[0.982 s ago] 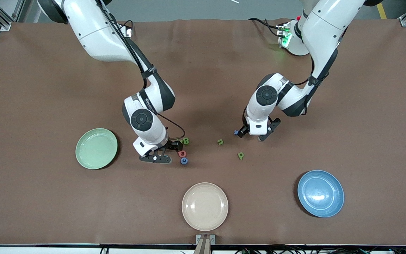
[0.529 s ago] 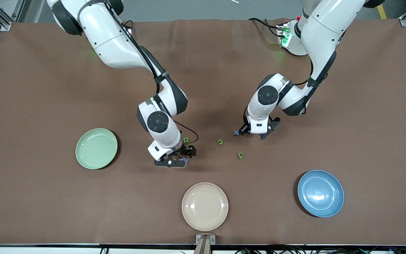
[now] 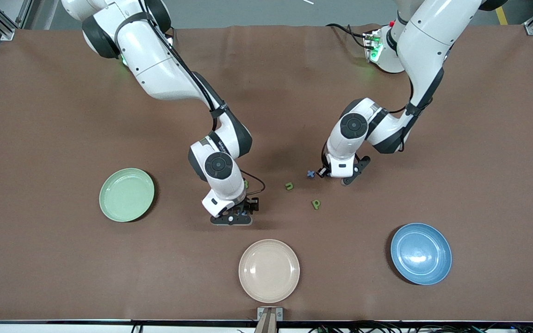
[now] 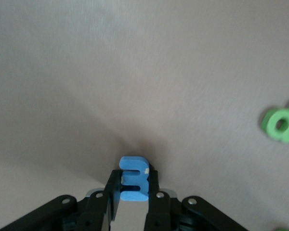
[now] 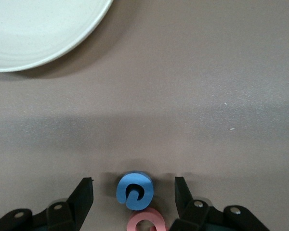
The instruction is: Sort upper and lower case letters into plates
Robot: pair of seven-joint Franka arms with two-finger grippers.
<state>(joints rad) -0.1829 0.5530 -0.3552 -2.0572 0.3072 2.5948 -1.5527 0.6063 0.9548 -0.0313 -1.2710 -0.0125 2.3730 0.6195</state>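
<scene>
Front view: the right gripper [image 3: 238,213] is low over the table between the mint green plate [image 3: 127,194] and the green letters [image 3: 316,204]; the left gripper [image 3: 336,172] is beside a blue x-shaped letter [image 3: 311,174]. The blue plate [image 3: 421,253] lies toward the left arm's end.

Left wrist view: the fingers [image 4: 151,202] are clamped on a blue letter [image 4: 134,178].

Right wrist view: the jaws stand wide apart around a blue round letter [image 5: 134,190], not touching it; a pink letter [image 5: 146,221] lies just beside it.

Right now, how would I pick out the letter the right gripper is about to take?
Start at the beige plate at the table's front edge; just farther from the camera, the right gripper stands open at table level. Between its fingers lies the blue letter, a curled round shape. The pinkish red letter touching it is the only red one.
</scene>
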